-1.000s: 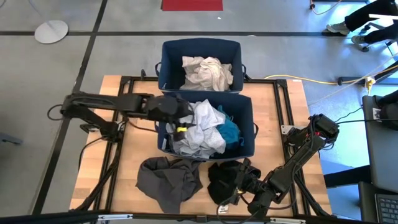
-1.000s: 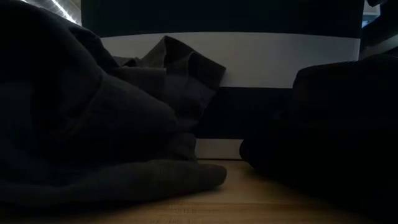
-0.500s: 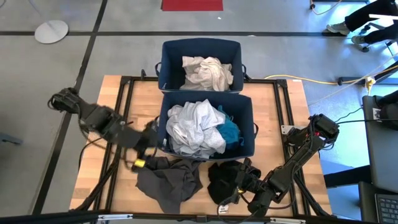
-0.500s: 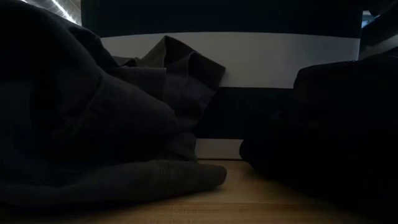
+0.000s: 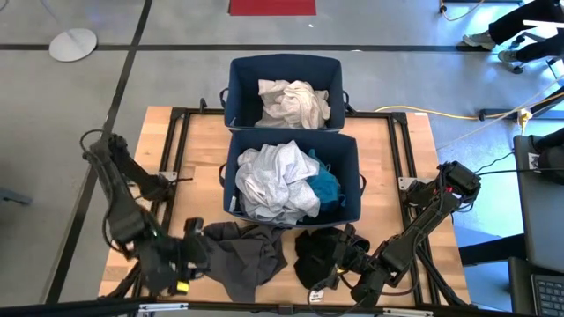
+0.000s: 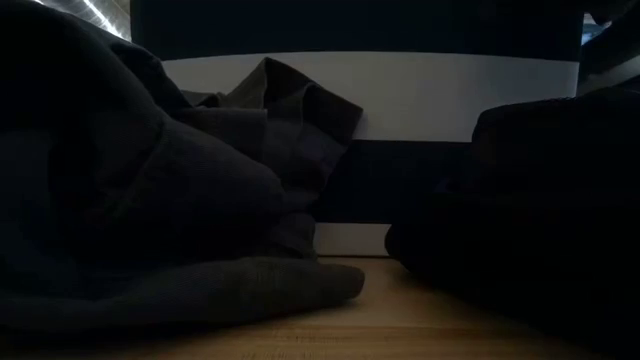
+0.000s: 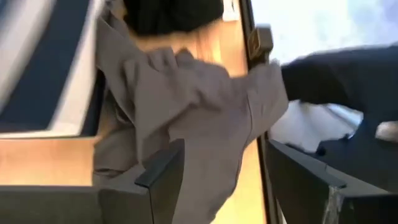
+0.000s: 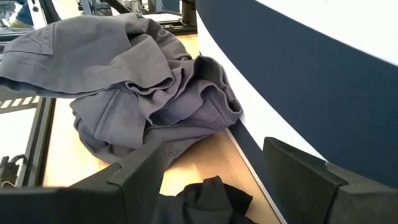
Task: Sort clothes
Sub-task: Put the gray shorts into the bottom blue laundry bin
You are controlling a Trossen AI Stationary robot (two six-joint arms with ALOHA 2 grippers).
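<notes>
- Left gripper (image 5: 183, 264) hangs high over the worktop's (image 5: 198, 145) front left corner, just beside the left edge of the dark grey garment (image 5: 238, 255); its fingers (image 7: 163, 168) are spread, nothing between them, the grey cloth lying just ahead.
- Dark grey garment lies crumpled on the worktop's front edge, touching the front wall of the near bin (image 5: 352, 207).
- Right gripper (image 5: 339, 269) sits at the front edge, right of centre, fingers parted, above the black garment (image 5: 322, 251).
- Near bin holds a white garment (image 5: 278, 180) and a teal-blue garment (image 5: 326, 187).
- Far bin (image 5: 242, 79), beyond the back edge, holds a cream garment (image 5: 293, 101).
</notes>
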